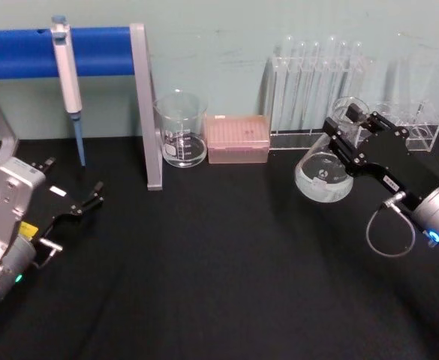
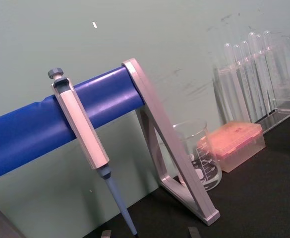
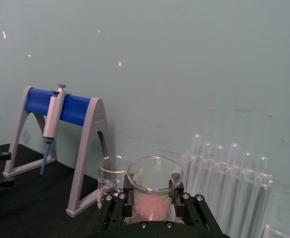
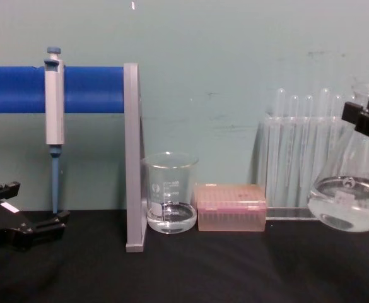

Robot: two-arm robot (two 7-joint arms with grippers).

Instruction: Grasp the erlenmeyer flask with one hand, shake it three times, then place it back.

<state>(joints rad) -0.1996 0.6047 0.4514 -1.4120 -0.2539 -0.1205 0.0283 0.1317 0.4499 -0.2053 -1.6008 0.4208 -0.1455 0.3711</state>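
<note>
- Right gripper: closes its two black jaws on the narrow neck of the erlenmeyer flask, one jaw on either side, just under the flared rim.
- Erlenmeyer flask: hangs in that grip above the right side of the black table. Tilts with the rim toward the back wall and the wide round base swung forward and to the left in the head view.
- From the chest view: sits at the right edge, lifted off the tabletop, partly in front of the test tubes. Holds a shallow pool of clear liquid in the bottom and bears a small white label low on the side.
- From the right wrist view: shows the open round mouth between the two jaws, with the neck clamped below it.
- Left gripper: rests low at the left of the table, well apart from the flask, with fingers spread wide and nothing between them.
- Beaker: stands upright at the back of the table, just beside the grey leg of the stand, with a little clear liquid in the bottom.
- Pink tip box: lies just to the right of the beaker.
- Test tubes: stand upright in a clear rack along the back wall, to the right of the tip box.
- Pipette: hangs tip down from the blue bar of the stand at the back left.
</note>
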